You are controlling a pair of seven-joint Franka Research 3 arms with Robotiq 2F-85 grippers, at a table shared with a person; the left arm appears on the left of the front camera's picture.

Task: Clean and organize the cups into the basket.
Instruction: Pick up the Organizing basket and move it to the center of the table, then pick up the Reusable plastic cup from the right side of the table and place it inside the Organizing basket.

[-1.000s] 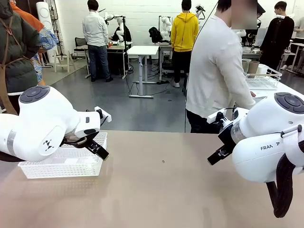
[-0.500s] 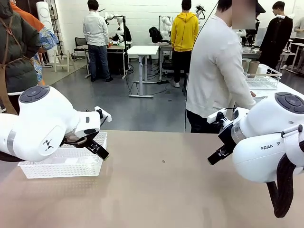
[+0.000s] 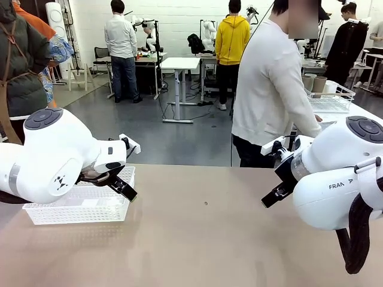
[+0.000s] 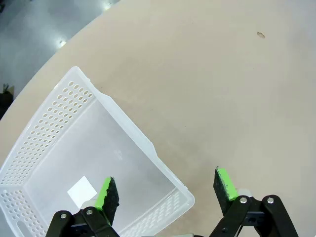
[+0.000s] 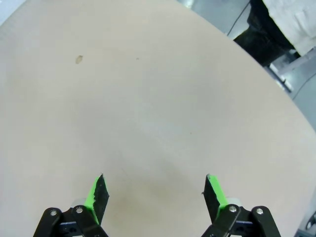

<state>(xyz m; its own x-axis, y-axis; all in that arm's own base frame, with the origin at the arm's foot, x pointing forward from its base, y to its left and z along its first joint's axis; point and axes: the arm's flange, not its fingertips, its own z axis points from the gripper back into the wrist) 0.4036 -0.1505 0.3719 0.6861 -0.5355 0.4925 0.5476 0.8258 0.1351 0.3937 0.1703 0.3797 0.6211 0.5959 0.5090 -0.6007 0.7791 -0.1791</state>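
Observation:
The white perforated basket [image 3: 72,210] sits empty on the left of the table. In the left wrist view the basket [image 4: 59,133] has a small white label on its floor. My left gripper [image 3: 122,187] hangs open above the basket's near right corner; at this gripper [image 4: 167,186] one green pad is over the basket and the other over the tabletop. My right gripper [image 3: 272,196] is open above bare table on the right, and this gripper [image 5: 154,190] holds nothing. Two tan cups [image 3: 313,83] stand on a side table behind the person; the mint cup is out of view.
A person in a white top [image 3: 272,89] stands at the far table edge, turned toward a side table with a white wire-grid basket [image 3: 332,101]. The person's dark trousers [image 5: 269,24] show past the table edge. A small dark speck [image 3: 205,203] marks mid-table.
The person has shifted slightly to the left at the far side. Both arms and the basket have stayed still.

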